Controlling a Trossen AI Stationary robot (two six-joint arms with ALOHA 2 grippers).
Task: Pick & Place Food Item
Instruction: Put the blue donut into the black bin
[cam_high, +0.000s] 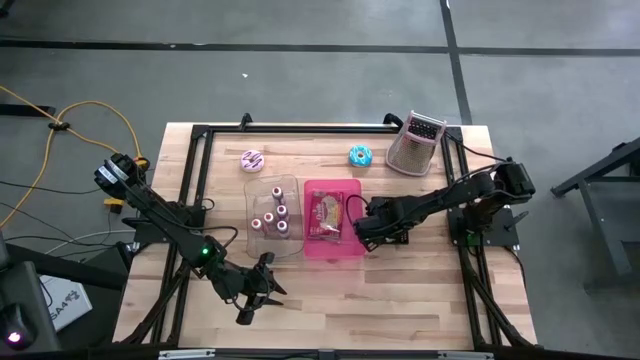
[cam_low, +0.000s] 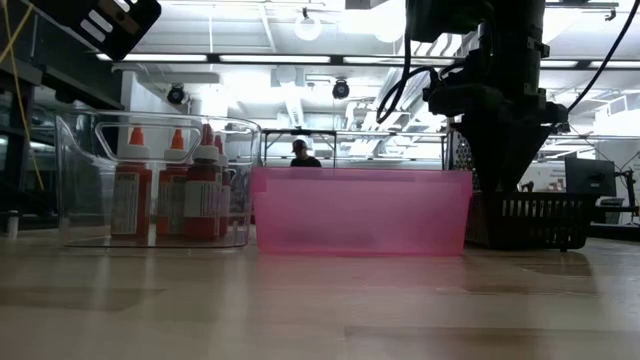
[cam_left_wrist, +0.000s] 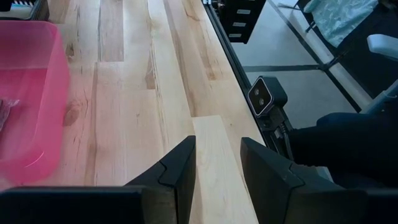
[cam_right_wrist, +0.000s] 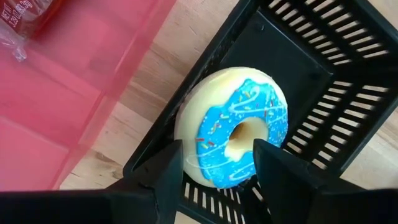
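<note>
The left gripper (cam_left_wrist: 217, 146) hovers over the near left part of the wooden table (cam_high: 400, 300), its fingers parted around bare air, grasping nothing. Beside it, toward the table's middle, stands a clear plastic bin (cam_high: 272, 180) holding several small red bottles with white caps (cam_high: 273, 218), and a pink-frosted donut (cam_high: 252, 160) lies on the wood beyond that bin. Touching or just beside the clear bin's right side is a pink bin (cam_high: 333, 184) with a wrapped food packet (cam_high: 327, 215) lying inside. A blue-frosted donut (cam_high: 360, 155) sits on the table behind the pink bin. Just right of the pink bin, the right gripper (cam_right_wrist: 217, 146) is low over a black slotted basket (cam_right_wrist: 323, 81), in which a blue-frosted, sprinkled donut (cam_right_wrist: 211, 130) lies; whether the gripper clenches it or has released it cannot be told. A tilted mesh container (cam_high: 415, 148) stands at the far right.
</note>
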